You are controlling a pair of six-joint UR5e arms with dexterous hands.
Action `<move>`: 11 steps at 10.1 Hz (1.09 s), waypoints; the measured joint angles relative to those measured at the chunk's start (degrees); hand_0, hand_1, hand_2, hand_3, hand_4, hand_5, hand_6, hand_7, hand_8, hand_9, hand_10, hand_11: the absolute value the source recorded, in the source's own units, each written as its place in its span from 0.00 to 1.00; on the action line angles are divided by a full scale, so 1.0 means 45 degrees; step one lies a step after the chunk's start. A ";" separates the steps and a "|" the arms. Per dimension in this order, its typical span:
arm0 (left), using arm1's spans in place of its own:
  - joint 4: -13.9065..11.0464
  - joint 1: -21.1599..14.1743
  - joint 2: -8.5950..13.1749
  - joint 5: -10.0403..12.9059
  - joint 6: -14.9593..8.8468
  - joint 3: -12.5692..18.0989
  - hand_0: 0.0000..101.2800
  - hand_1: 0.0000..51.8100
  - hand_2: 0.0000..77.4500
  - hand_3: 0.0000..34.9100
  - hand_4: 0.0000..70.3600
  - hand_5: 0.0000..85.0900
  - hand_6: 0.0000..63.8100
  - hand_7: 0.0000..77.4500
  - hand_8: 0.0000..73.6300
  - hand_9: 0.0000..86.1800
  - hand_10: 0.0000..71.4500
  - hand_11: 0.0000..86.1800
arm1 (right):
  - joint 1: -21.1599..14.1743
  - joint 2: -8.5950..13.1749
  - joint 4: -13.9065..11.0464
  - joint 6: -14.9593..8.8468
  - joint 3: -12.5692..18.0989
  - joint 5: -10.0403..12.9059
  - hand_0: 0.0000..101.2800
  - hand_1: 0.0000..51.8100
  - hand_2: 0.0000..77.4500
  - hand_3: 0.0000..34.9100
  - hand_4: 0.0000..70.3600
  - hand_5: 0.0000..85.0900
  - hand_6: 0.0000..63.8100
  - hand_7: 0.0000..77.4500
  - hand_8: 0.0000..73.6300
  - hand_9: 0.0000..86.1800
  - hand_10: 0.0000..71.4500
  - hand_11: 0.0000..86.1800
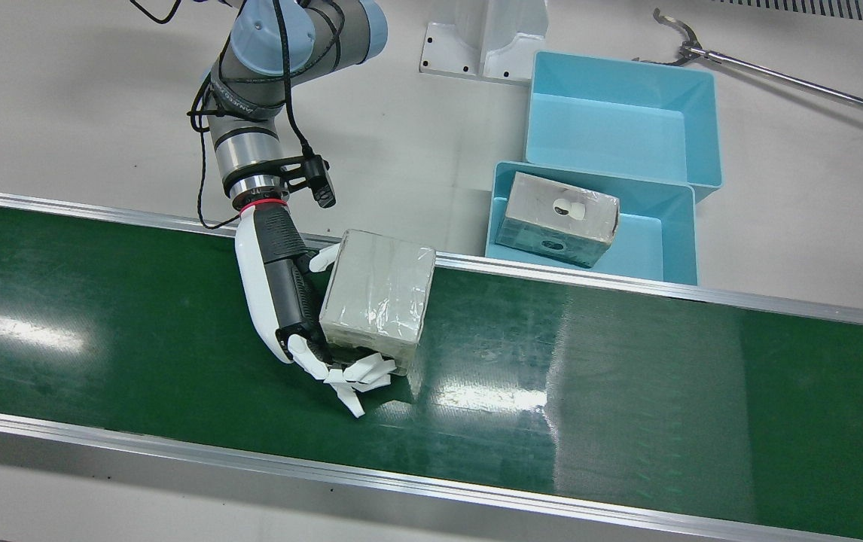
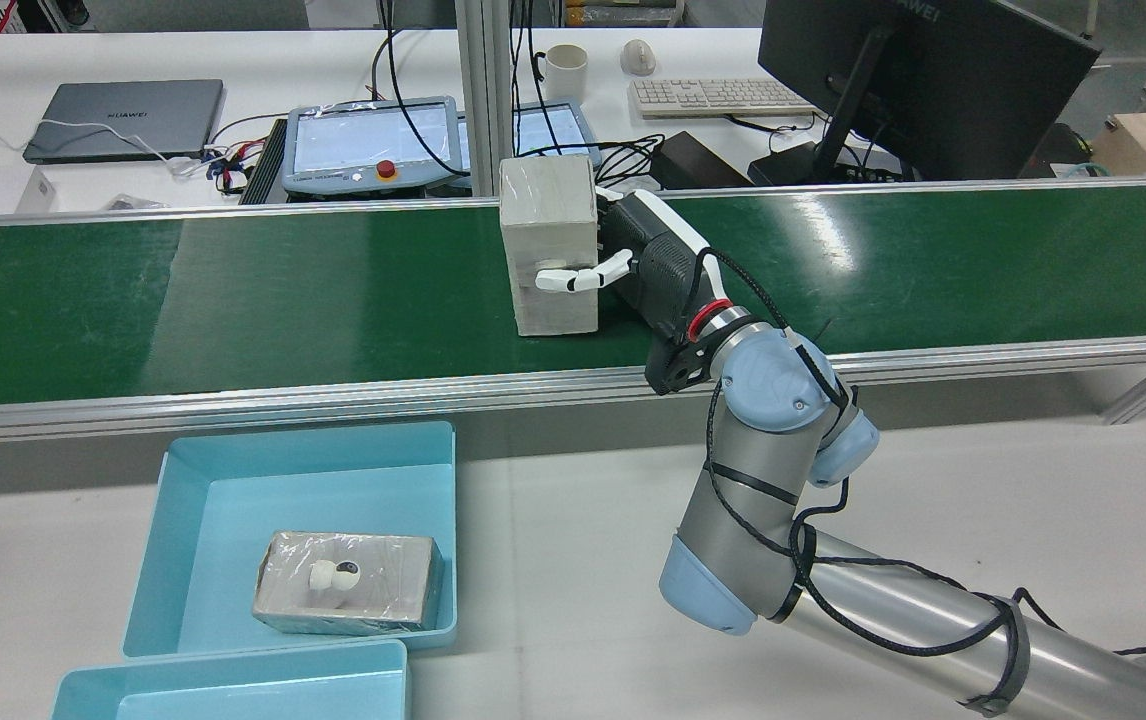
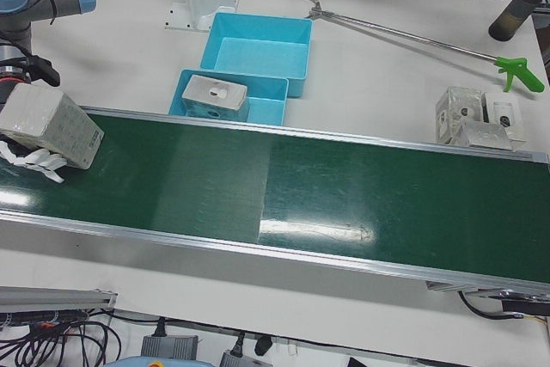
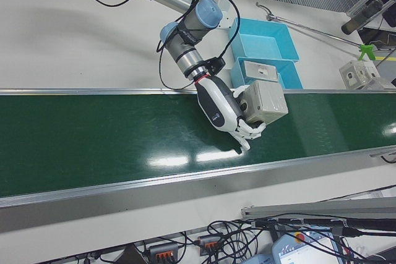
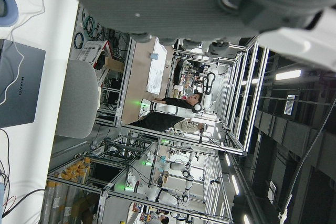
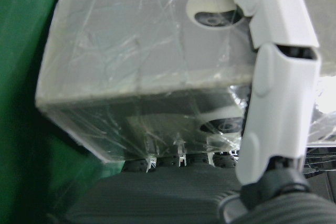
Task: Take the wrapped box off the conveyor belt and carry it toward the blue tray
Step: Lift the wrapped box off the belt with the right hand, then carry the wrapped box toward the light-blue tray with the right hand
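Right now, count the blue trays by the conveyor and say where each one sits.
2. The near blue tray sits against the belt's edge and holds a second wrapped box. The far blue tray sits right behind it, toward the pedestals, with nothing visible inside. No others show.

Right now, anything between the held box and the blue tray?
Path looks open: the right hand holds the wrapped box at the conveyor's tray-side rail. But the nearer blue tray already holds another wrapped box; the farther tray looks empty.
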 joint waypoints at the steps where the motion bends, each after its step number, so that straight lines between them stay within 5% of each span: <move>1: 0.0000 0.0000 0.0000 0.0000 0.0000 0.0001 0.00 0.00 0.01 0.00 0.00 0.01 0.00 0.01 0.01 0.01 0.01 0.01 | 0.0073 0.0185 -0.0486 -0.0016 0.0267 -0.0004 0.46 0.07 0.43 0.02 0.29 0.57 0.48 0.44 0.53 0.45 0.50 0.26; 4: 0.0000 0.0000 0.0000 0.0000 0.0000 0.0001 0.00 0.00 0.01 0.00 0.00 0.01 0.01 0.01 0.01 0.01 0.00 0.01 | 0.0127 0.0869 -0.1791 -0.0260 0.1754 -0.0028 0.43 0.02 0.43 0.01 0.29 0.62 0.58 0.55 0.70 0.62 0.81 0.52; 7: 0.0000 0.0000 0.0000 0.0000 0.0000 0.0000 0.00 0.00 0.01 0.00 0.00 0.01 0.01 0.01 0.01 0.01 0.01 0.01 | -0.0432 0.1936 -0.2672 -0.0544 0.2367 -0.0015 0.44 0.02 0.43 0.00 0.30 0.65 0.60 0.59 0.77 0.69 0.86 0.56; 11: 0.0000 0.0001 0.0000 0.0000 0.0000 0.0001 0.00 0.00 0.01 0.00 0.00 0.01 0.01 0.01 0.01 0.01 0.01 0.01 | -0.2017 0.3241 -0.2869 -0.0710 0.1667 0.0012 0.44 0.00 0.51 0.00 0.30 0.65 0.61 0.65 0.82 0.82 0.83 0.80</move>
